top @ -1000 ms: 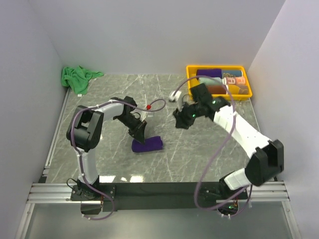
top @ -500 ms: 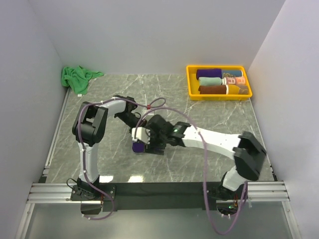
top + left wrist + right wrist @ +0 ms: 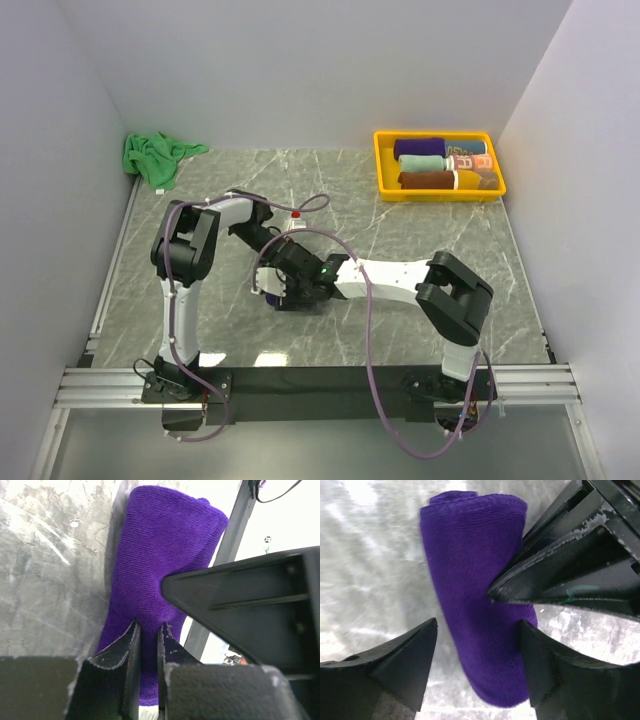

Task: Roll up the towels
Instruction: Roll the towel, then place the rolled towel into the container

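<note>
Occlusion: from above, purple towel (image 3: 268, 293) is mostly under both grippers; only a sliver shows.
towel position: rolled, lying on the marble table (image 3: 400, 230), left of centre, between the arms.
left gripper (image 3: 147, 627): narrow slit, tips on the roll, purple cloth filling the slit; pinched on it.
right gripper (image 3: 479, 622): wide, one finger on each side of the roll, not clamped.
blocking: in each wrist view the other gripper's black body cuts across the roll's right side.
green towel (image 3: 150, 155): bunched in the far-left corner, well apart.
yellow tray (image 3: 432, 134): far right, holds rolled cloths (image 3: 420, 148); print on one too small to read.
</note>
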Action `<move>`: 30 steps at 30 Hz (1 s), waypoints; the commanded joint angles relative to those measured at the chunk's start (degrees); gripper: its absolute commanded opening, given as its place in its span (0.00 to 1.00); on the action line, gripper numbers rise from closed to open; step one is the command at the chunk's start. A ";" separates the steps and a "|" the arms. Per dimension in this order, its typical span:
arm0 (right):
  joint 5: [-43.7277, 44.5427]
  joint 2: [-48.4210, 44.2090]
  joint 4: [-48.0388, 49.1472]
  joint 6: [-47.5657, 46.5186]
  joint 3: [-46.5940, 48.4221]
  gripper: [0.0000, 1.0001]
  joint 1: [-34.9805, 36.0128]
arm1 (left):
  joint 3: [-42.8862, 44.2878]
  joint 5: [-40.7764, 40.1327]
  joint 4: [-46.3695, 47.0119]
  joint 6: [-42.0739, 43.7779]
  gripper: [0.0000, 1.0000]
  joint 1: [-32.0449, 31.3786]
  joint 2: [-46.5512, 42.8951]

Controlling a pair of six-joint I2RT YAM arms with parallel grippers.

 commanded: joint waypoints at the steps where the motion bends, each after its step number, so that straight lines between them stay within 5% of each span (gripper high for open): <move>1: 2.54 2.71 4.20 -1.60 0.70 0.70 0.22 | -0.50 -7.71 3.91 5.73 0.01 -0.77 4.12; 6: 2.55 5.87 6.05 -3.10 -1.05 0.60 0.05 | 1.08 -7.10 2.25 6.44 0.01 -0.25 5.17; 16: -2.45 6.67 0.88 -4.33 -1.50 0.00 -2.58 | 2.76 -2.09 -1.36 7.85 0.24 4.85 0.52; 25: -2.46 0.35 -3.26 -4.16 -0.01 0.00 -7.16 | 1.00 -4.46 -2.68 7.23 0.55 15.13 -11.34; 30: -0.97 -2.91 -4.31 -5.82 2.28 0.00 -14.00 | 0.65 -7.62 1.44 3.55 0.63 16.54 -20.13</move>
